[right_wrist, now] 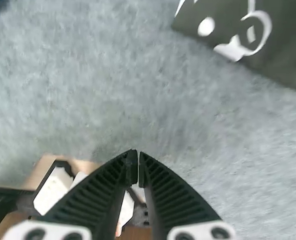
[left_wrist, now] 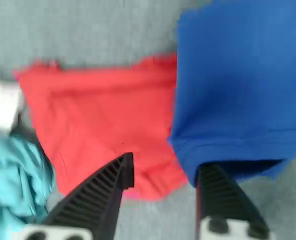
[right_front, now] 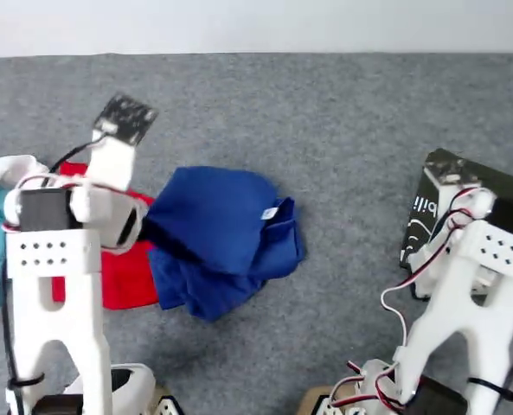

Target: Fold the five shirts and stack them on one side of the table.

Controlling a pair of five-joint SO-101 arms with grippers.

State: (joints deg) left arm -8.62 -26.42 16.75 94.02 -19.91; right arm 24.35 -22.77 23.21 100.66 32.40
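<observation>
We note blue shirt (right_front: 221, 229) crumpled on table (right_front: 351, 112), overlapping red shirt (right_front: 122, 281). Left gripper (left_wrist: 165, 165) jaws wide above their shared edge, just letting go of blue shirt's hem. Right gripper (right_wrist: 138, 154) jaws together, empty, held aside.

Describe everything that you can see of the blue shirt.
The blue shirt is plain, soft-looking cloth, loosely bunched and not neatly folded, with a small white label near one edge. It lies on the grey table cover, and its side overlaps the red shirt. The open left pincer is at its hem; contact is unclear.
</observation>
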